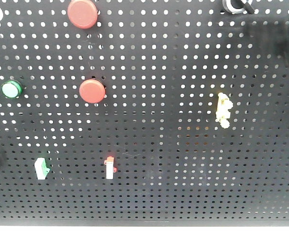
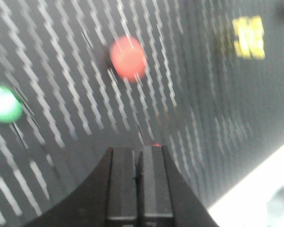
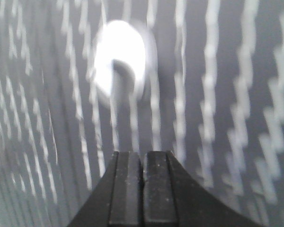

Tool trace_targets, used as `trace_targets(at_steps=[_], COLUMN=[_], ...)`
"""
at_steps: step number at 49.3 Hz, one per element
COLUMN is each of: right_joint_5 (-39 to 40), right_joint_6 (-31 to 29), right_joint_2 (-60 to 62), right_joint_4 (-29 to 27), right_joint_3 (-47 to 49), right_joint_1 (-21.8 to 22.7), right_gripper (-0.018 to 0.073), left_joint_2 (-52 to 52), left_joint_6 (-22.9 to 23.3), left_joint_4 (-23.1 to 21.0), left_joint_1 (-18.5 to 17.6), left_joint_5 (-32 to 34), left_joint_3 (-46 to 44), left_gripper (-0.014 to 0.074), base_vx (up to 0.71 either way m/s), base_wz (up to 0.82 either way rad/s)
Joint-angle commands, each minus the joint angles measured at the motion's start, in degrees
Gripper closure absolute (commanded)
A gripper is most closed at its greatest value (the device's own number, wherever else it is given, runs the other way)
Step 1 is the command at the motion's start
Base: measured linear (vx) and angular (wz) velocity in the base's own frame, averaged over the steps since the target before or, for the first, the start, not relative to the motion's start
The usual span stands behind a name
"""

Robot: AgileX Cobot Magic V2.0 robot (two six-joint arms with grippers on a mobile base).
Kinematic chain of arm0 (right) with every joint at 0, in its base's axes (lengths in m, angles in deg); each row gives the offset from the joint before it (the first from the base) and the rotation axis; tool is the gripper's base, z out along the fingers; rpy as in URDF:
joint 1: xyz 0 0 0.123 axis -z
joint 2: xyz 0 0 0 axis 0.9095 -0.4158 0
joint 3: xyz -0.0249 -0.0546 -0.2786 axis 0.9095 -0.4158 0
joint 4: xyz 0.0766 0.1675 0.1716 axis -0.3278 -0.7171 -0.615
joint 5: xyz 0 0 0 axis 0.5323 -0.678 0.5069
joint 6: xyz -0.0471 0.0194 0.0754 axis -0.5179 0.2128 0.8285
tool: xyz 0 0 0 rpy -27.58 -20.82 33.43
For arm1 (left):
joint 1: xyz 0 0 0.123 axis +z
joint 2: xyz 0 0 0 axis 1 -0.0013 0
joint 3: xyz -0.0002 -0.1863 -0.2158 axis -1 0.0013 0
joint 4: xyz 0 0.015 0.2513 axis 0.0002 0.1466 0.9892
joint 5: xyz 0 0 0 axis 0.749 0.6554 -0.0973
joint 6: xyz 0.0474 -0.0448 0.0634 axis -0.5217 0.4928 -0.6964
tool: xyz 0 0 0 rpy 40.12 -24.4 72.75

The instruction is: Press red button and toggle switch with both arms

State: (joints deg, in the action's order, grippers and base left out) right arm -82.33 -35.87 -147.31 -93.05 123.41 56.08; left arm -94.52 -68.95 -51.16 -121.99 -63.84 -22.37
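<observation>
— Exterior front-facing view: what is mounted on the black pegboard (image 1: 183, 192), and where is the toggle switch (image 1: 109, 167) found?

— The toggle switch is set upright low on the board, left of centre, red tip uppermost. A white switch with a green tip (image 1: 41, 168) is fixed well to its left at the same height. The lower red button (image 1: 92, 91) is placed above the toggle switch, with bare board between them. A green button (image 1: 11, 89) is level with that button, near the left edge. The upper red button (image 1: 83, 13) is cut by the top edge. A knobbly yellow piece (image 1: 223, 109) is fixed well apart on the right, with open perforated board all round it.

— How are the fingers held?

— In the left wrist view the left gripper (image 2: 139, 151) is seen with its fingers pressed together and nothing between them. A red speck is glimpsed just over one fingertip; contact cannot be told through the blur. The lower red button is seen ahead. The board's edge is seen crossing the lower right corner, with a bright strip beyond it.

— And the right?

— The right gripper (image 3: 142, 155) is likewise closed on nothing. A blurred white round fitting (image 3: 119, 61) is seen ahead of it, apart from the fingertips.
</observation>
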Motion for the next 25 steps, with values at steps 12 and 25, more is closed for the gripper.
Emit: trace_targets(at_steps=[12, 25], right_joint_5=[8.8, 16.5], right_joint_6=[-2.4, -2.1], right_joint_2=[25.7, 47.0], right_joint_4=[9.5, 9.4], right_joint_3=[-27.5, -47.3], right_joint_1=[0.4, 0.4], right_gripper=[0.0562, 0.0562], left_joint_2=[12.6, 23.8], left_joint_6=[8.4, 10.8], left_joint_4=[-1.2, -1.1], left_joint_1=[0.0, 0.0], left_joint_5=[4.2, 13.2], left_joint_3=[18.3, 32.0], left_gripper=[0.0594, 0.0594], base_vx=[0.00, 0.00], base_wz=[0.00, 0.00])
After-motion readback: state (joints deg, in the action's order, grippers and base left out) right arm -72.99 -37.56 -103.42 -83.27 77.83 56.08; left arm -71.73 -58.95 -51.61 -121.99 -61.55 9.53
